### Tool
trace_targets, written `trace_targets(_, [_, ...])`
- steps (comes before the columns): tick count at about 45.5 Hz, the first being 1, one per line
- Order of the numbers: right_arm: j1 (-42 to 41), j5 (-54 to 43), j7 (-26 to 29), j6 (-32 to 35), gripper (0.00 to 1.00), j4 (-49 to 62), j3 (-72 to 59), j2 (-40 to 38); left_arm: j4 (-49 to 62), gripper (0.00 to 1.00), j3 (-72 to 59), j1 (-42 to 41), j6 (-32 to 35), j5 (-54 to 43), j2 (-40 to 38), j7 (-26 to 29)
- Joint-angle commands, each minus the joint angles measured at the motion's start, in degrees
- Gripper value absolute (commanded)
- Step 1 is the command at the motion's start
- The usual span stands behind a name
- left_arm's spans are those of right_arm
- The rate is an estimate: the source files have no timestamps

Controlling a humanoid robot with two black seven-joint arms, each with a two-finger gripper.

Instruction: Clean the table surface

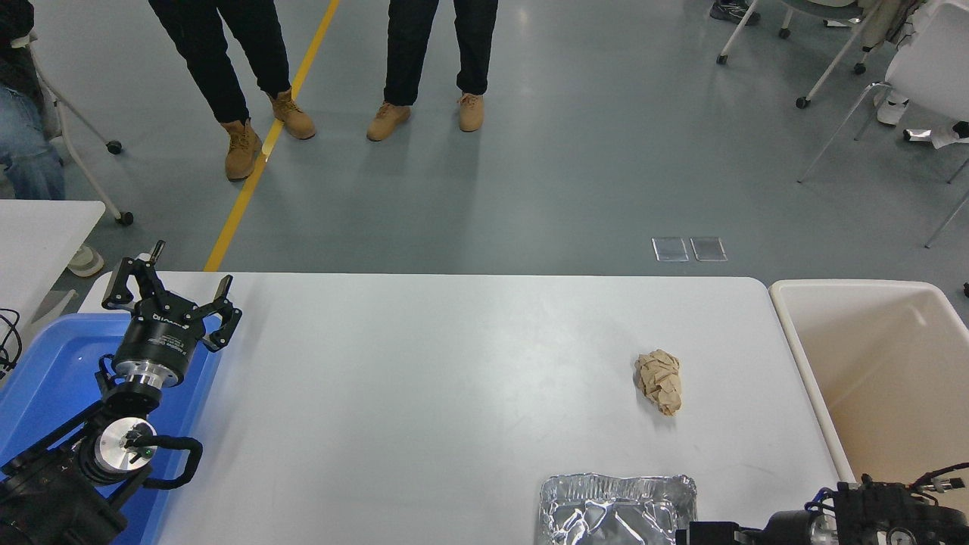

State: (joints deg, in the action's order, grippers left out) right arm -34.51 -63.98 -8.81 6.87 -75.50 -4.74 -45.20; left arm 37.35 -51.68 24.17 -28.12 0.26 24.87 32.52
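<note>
The table surface (424, 393) is a wide matte white top. A crumpled brown paper wad (658, 381) lies on its right part. A crinkled foil tray (617, 509) sits at the front edge, cut off by the picture's bottom. My right gripper (695, 531) shows only as a black part at the bottom edge, just right of the foil tray; its arm (882, 515) is low in the corner. My left gripper (171, 291) is parked open and empty at the lower left, over the blue bin.
A blue bin (53, 378) stands at the table's left end and a cream bin (893, 363) at its right end. Two people's legs (431, 45) are on the floor beyond the table. A smaller white table (38, 227) is at the left edge.
</note>
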Motion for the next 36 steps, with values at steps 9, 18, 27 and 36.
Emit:
trace_targets(9, [0.4,-0.7,-0.2,-1.4,0.98,1.9,-0.1,2.0,0.0,0.99,0.0,0.0,0.0,0.0,0.0,0.0])
trace_targets(18, [0.7,-3.4,-0.2,-2.9,0.88,2.3,-0.2,2.0,0.0,0.99,0.0,0.0,0.0,0.0,0.0,0.0])
trace_targets(27, [0.8,-4.4,-0.2,-3.2,0.82,3.0,-0.2,2.1,0.0,0.99,0.0,0.0,0.0,0.0,0.0,0.0])
trace_targets(36, [0.7,-4.5,-0.3,-3.3,0.75,3.1,-1.4,2.0,0.0,0.99,0.0,0.0,0.0,0.0,0.0,0.0])
